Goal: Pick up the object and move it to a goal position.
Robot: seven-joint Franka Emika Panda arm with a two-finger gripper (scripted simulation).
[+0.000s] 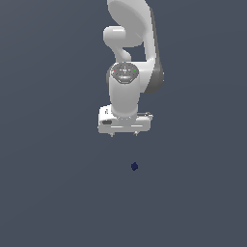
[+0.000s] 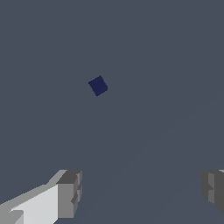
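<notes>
Item 1. Block (image 1: 134,166): one tiny dark navy cube-like piece, much smaller than the end effector. It lies alone on the flat grey counter (image 1: 48,193), nearest the exterior camera of all listed items. In the wrist view the block (image 2: 98,85) shows a square face turned at an angle to the finger line, well apart from both fingers and touching neither.

Item 2. End effector (image 1: 124,134): white body, two short fingertips pointing down at the counter. It hangs above and behind the block, slightly toward the exterior view's left of it, with clear air between. In the wrist view the end effector (image 2: 140,192) has its grey fingers (image 2: 70,192) spread wide apart, nothing held between them.

Item 3. Arm (image 1: 130,38): white Panda links with a dark grey side panel, rising from the end effector to the top edge of the exterior view. The wrist joint carries a round cap with small red and green marks.
</notes>
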